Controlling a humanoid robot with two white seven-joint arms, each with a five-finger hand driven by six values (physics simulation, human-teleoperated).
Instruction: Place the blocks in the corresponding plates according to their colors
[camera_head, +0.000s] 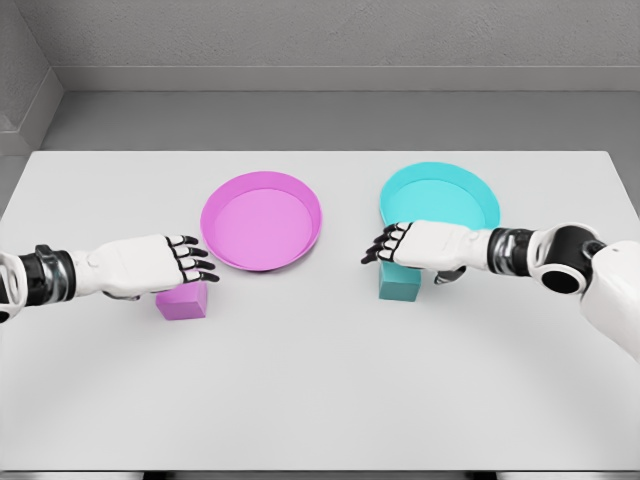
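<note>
A pink plate (262, 220) lies left of centre on the white table, and a cyan plate (440, 196) lies to its right. A pink block (183, 301) sits in front of the pink plate's left side. My left hand (178, 260) hovers just above it, fingers stretched out and holding nothing. A cyan block (400, 282) stands just in front of the cyan plate. My right hand (400, 245) is over its top, fingers extended, covering part of it; no grasp shows.
The white table (320, 400) ends in a front edge at the bottom of the view. Grey floor and a wall lie beyond its far edge.
</note>
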